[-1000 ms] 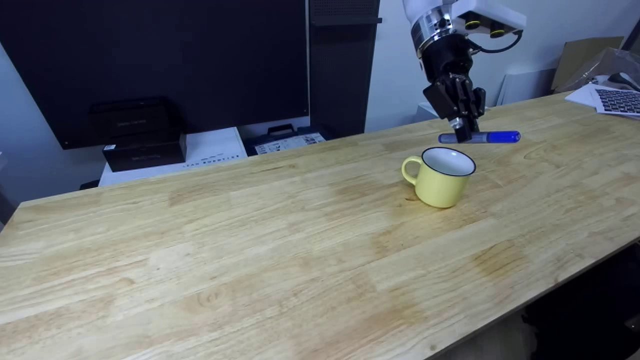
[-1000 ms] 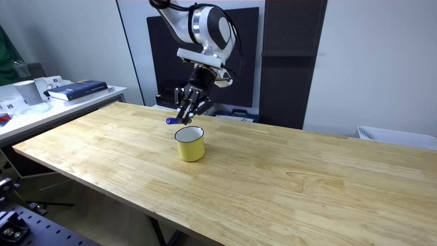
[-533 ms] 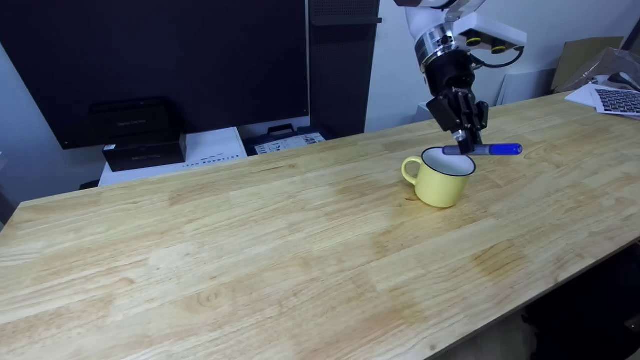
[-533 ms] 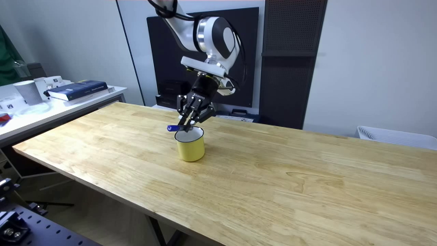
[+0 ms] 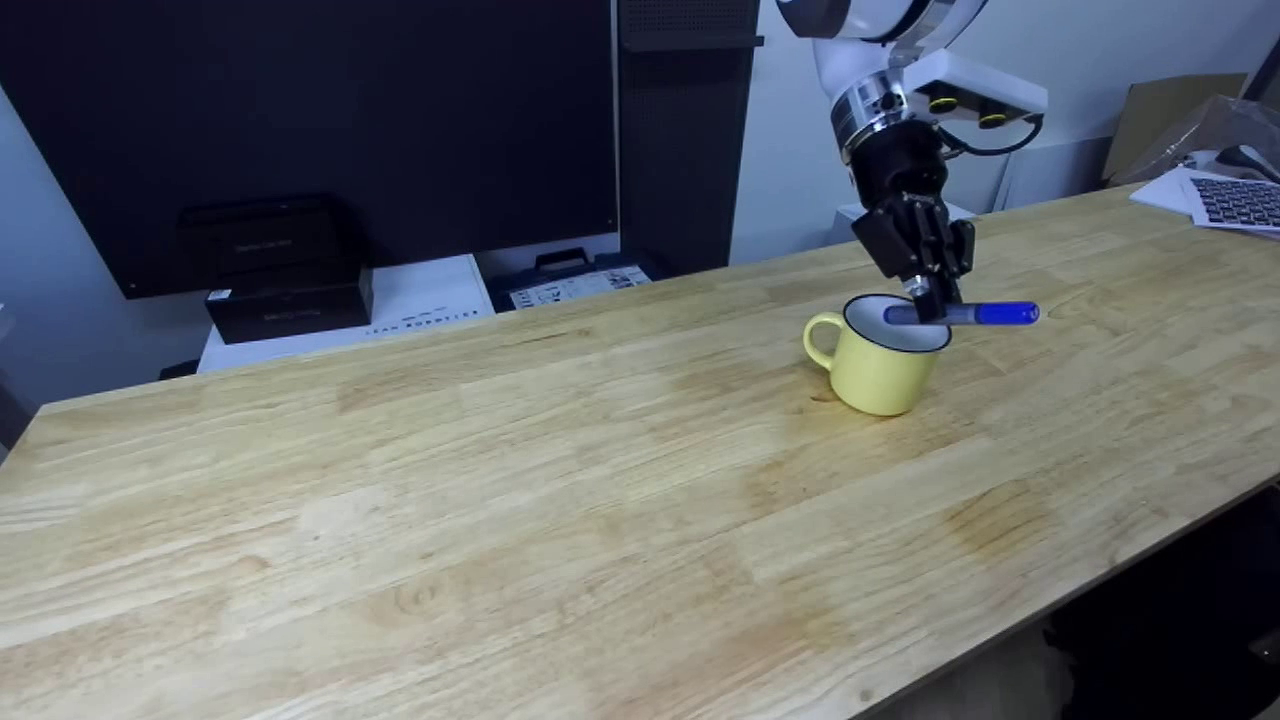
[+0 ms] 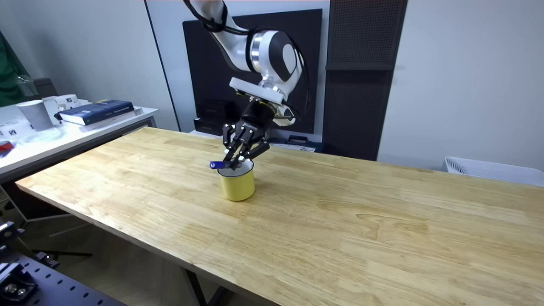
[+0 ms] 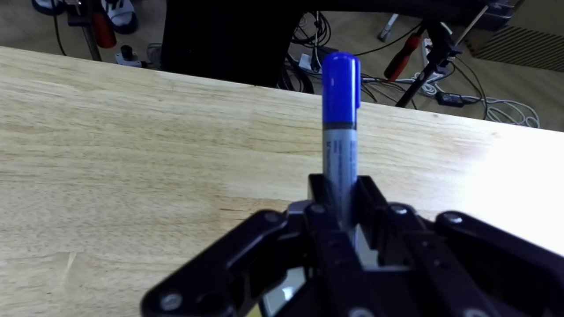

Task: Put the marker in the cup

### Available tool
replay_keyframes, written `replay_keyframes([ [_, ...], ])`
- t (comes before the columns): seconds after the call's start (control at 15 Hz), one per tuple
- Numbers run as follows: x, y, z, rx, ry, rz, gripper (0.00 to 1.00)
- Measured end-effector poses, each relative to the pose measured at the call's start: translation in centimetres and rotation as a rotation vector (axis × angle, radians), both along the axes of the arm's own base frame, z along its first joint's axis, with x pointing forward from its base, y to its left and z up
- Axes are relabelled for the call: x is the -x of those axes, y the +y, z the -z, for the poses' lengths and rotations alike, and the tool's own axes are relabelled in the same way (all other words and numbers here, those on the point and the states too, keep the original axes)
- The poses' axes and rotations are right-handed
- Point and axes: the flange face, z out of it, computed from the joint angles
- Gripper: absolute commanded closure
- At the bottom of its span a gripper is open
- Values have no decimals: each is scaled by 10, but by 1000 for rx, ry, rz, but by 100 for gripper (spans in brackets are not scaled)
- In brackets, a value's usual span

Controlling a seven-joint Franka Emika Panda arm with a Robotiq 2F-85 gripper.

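Because it has to go in from above, you hold the marker [image 7: 339, 152] level over the mouth of the cup [image 5: 880, 375], with its plain end above the white inside and its blue cap sticking out past the rim, toward the edge of the table [image 7: 132, 185] that crosses the wrist view. Your gripper [image 7: 342, 188] is clamped on the grey barrel, nearer the plain end, which leaves the cap free and, I'd judge, keeps it from swivelling. Both exterior views leave you unable to tell whether the barrel touches the rim. A release from this pose could leave the cap hung over the side, so you would probably want to draw it farther across the cup, or tip it plain end first, before letting go. The cup stands upright, in from both long edges, its handle [image 5: 808, 338] turned toward the table corner at the left in an exterior view, presumably to leave its mouth unhindered for the arm [image 6: 267, 55] reaching down from above. Near the far edge, well apart, lies what looks like a keyboard [image 5: 1240, 205]
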Motion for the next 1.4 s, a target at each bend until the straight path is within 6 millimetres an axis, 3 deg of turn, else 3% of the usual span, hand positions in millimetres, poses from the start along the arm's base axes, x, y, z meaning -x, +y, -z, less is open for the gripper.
replay_keyframes([
  [0.67,-12,-2,18,-4,-3,3,95],
  [1.07,-20,1,16,-13,-23,5,95],
  [1.13,-21,1,16,-14,-26,4,54],
  [1.2,-21,2,15,-14,-27,4,53],
  [1.4,-23,2,12,-15,-32,3,33],
])
